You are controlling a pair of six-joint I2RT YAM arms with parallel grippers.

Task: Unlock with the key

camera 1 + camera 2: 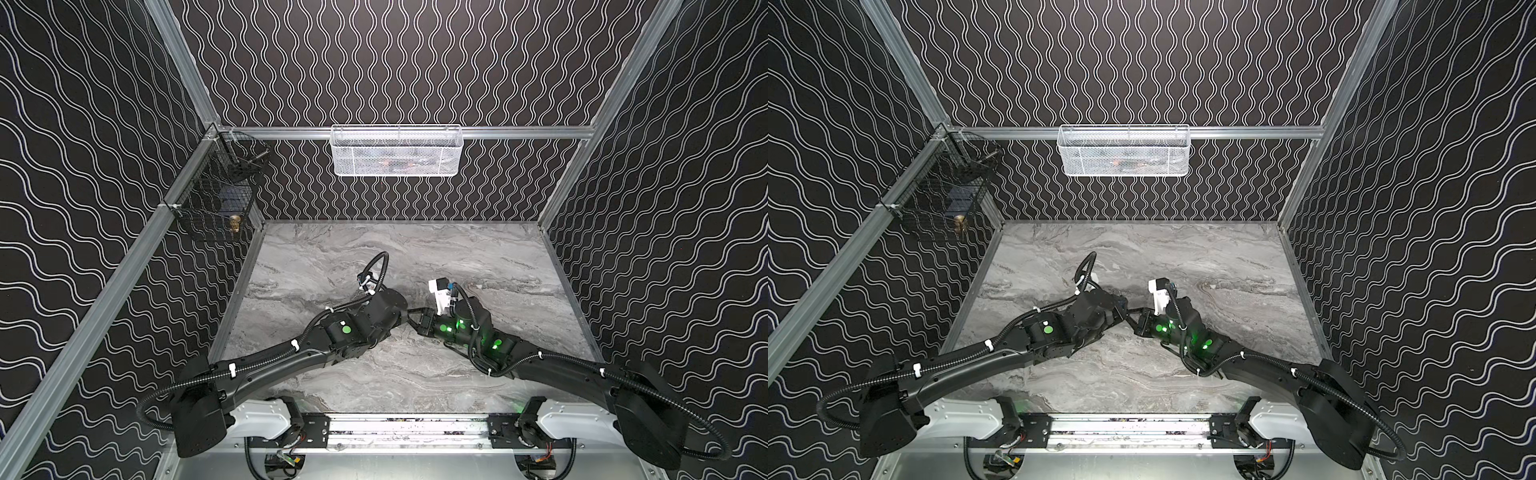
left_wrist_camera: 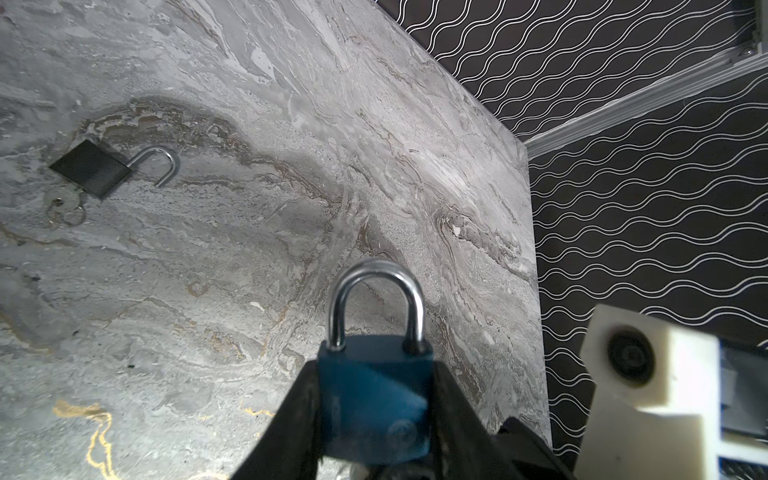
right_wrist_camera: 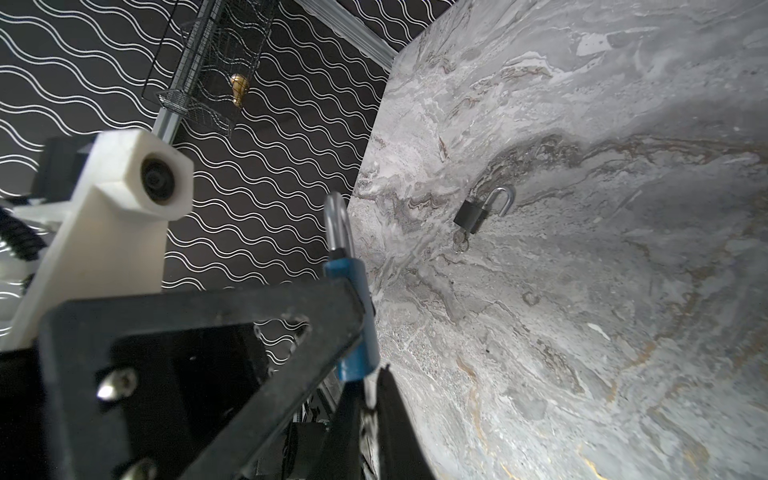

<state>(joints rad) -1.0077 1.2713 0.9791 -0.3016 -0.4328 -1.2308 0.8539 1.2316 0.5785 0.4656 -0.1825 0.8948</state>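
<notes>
Padlock [image 2: 374,399], blue, squarely between left jaws, shackle [image 2: 376,268] beyond them

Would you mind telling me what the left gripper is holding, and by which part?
The left gripper clamps the blue padlock by the sides of its body; the closed shackle sticks out free.

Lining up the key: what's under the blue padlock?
The blue padlock sits clamped in the left gripper; right below it is the key, between the right gripper's fingertips. Its underside and keyhole are covered.
</notes>
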